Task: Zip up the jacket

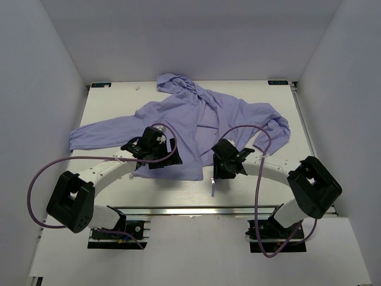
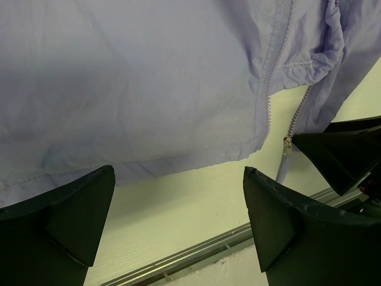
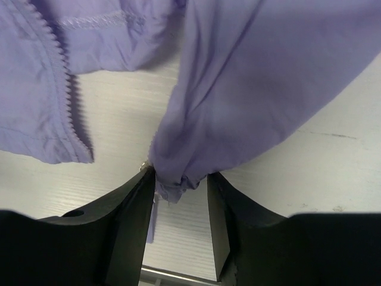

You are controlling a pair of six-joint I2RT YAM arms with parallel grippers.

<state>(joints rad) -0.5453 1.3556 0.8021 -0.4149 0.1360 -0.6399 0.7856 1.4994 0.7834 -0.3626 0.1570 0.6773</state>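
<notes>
Jacket (image 1: 196,122): thin, soft, light, likely slippery | grip hem beside zipper (image 2: 265,113) | left hand (image 2: 178,179) spread, empty | right hand (image 3: 181,176) pinches hem corner

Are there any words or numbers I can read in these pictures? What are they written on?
No text can be read in any view.
jacket: plain lavender, with no print or label showing.
left tag and right tag, small dark marks at the far corners of the table: too small to read, if they carry any text at all.
</notes>
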